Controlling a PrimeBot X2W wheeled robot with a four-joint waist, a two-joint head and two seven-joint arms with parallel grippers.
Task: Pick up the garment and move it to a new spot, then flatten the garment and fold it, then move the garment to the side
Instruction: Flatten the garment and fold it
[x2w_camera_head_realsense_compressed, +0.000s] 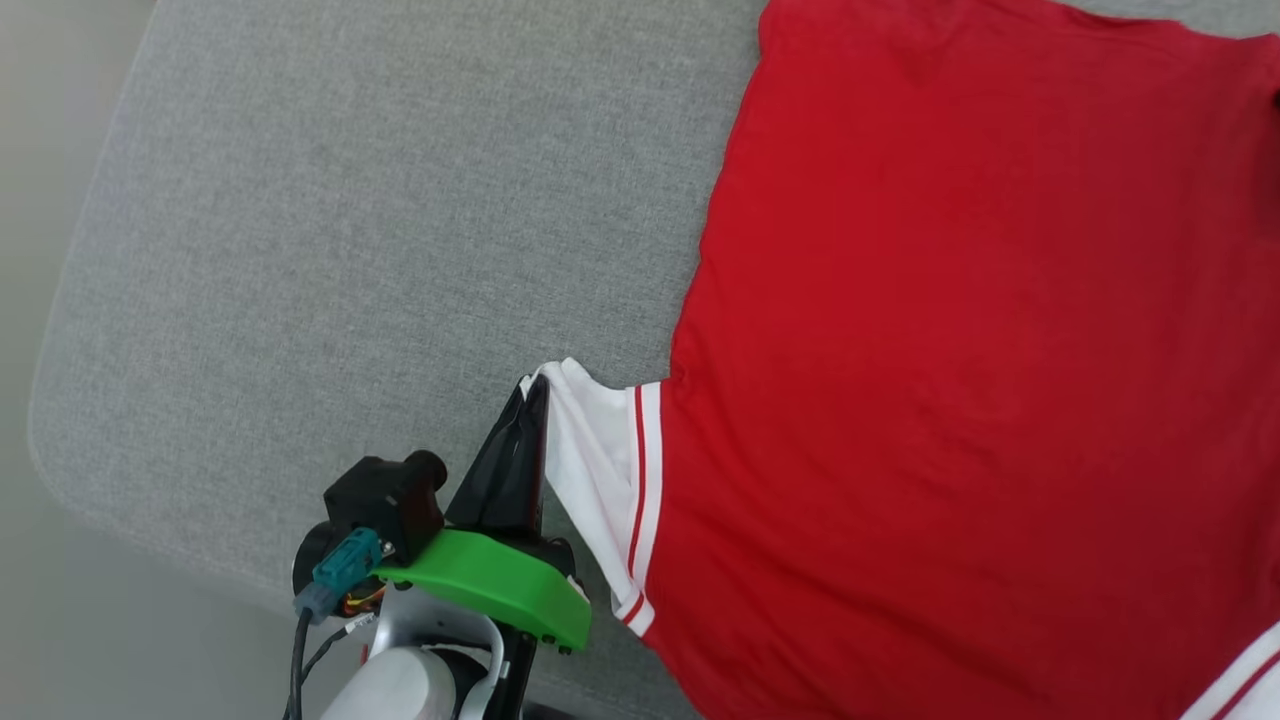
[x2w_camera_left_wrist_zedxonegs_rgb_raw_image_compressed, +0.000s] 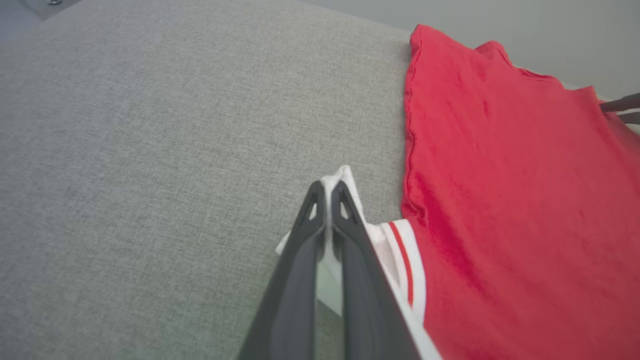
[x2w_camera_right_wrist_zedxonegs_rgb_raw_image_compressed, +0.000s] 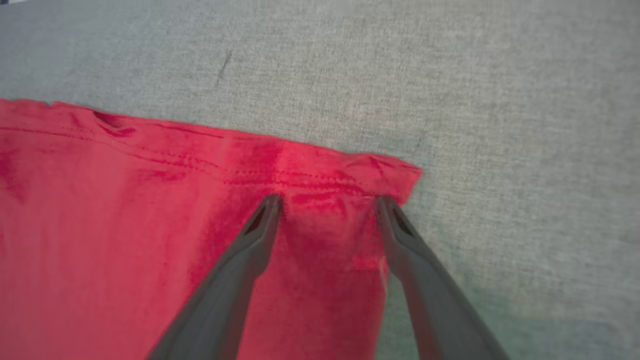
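The wide grey woven-fabric pad (x2w_camera_head_realsense_compressed: 350, 250) lies under everything. Across the part to my right is the garment (x2w_camera_head_realsense_compressed: 950, 350) — a red jersey shirt, plain side up, spread nearly flat. Its white short sleeve with red-striped trim (x2w_camera_head_realsense_compressed: 590, 450) sticks out to the left, and my left gripper (x2w_camera_head_realsense_compressed: 538, 388) is clamped tight on that sleeve's tip. My right gripper (x2w_camera_right_wrist_zedxonegs_rgb_raw_image_compressed: 328, 200) stands wide apart over a hem corner (touching or not, I cannot tell).
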